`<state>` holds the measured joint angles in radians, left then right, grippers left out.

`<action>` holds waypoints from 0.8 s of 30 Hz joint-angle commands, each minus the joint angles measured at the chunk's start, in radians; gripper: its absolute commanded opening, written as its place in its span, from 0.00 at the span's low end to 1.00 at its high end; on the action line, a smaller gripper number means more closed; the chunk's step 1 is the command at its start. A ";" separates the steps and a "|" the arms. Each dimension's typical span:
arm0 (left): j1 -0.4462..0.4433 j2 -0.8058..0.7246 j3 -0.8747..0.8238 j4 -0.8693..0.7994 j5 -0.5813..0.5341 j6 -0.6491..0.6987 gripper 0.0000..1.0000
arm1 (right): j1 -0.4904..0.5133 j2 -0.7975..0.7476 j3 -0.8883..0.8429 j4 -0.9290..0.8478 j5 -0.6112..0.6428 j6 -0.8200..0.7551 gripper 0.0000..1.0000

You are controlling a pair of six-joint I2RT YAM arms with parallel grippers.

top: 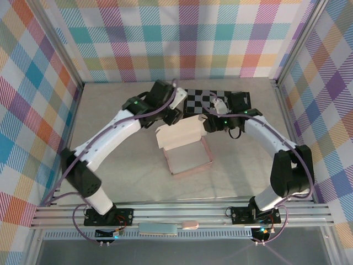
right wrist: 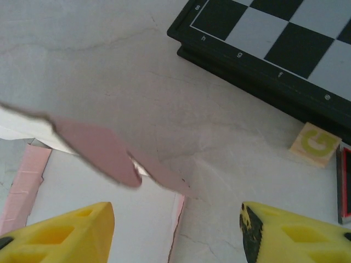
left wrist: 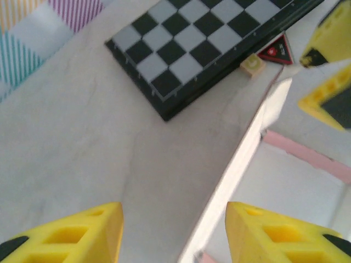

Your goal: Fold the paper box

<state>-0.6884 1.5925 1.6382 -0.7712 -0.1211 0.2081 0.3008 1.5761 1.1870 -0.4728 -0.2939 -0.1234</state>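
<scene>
Pale pink thin-cardboard paper box (top: 187, 154) mid-table, just on near side of black-and-grey chequered board (top: 212, 102). Partly folded: far flap raised, base flat on pale tabletop (top: 110, 116). Left gripper (left wrist: 173, 215) at box's far-left corner, yellow fingers (left wrist: 71, 233) apart; raised flap edge runs between them, nearer right finger, contact unclear. Right gripper (right wrist: 176, 215) over far-right corner, fingers apart, nothing clamped; pink tab (right wrist: 96, 153) tilted above its left finger. Small wooden letter-G block (right wrist: 315, 143) against board edge.
</scene>
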 commanded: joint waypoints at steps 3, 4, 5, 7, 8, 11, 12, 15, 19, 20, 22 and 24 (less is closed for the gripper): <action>0.051 -0.193 -0.251 -0.094 0.080 -0.263 0.51 | -0.005 0.054 0.066 -0.058 -0.106 -0.083 0.59; 0.071 -0.217 -0.298 -0.085 0.104 -0.277 0.51 | -0.005 0.064 0.073 -0.063 -0.120 -0.087 0.58; 0.090 -0.232 -0.333 -0.071 0.127 -0.291 0.51 | -0.006 0.074 0.079 -0.066 -0.123 -0.087 0.57; 0.124 -0.234 -0.376 -0.042 0.171 -0.306 0.51 | -0.006 0.091 0.087 -0.070 -0.122 -0.090 0.56; 0.131 -0.224 -0.393 -0.025 0.180 -0.304 0.51 | -0.005 0.097 0.091 -0.070 -0.122 -0.090 0.55; 0.136 -0.172 -0.403 0.005 0.198 -0.297 0.51 | -0.004 0.117 0.107 -0.080 -0.136 -0.091 0.52; 0.136 -0.148 -0.398 0.009 0.199 -0.297 0.50 | -0.002 0.123 0.115 -0.084 -0.141 -0.092 0.52; 0.136 -0.106 -0.403 0.033 0.166 -0.303 0.49 | 0.004 0.143 0.131 -0.094 -0.127 -0.093 0.51; 0.137 -0.073 -0.399 0.053 0.167 -0.302 0.44 | 0.008 0.153 0.148 -0.102 -0.120 -0.091 0.48; 0.136 -0.060 -0.391 0.046 0.165 -0.302 0.41 | 0.008 0.155 0.150 -0.102 -0.118 -0.090 0.47; 0.136 -0.046 -0.384 0.043 0.158 -0.305 0.36 | 0.012 0.161 0.153 -0.106 -0.118 -0.088 0.44; 0.136 -0.042 -0.389 0.054 0.144 -0.313 0.33 | 0.016 0.166 0.154 -0.108 -0.115 -0.086 0.42</action>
<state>-0.5537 1.5391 1.2400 -0.7341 0.0341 -0.0902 0.3065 1.7260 1.3132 -0.5549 -0.3874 -0.1955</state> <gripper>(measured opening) 0.336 0.421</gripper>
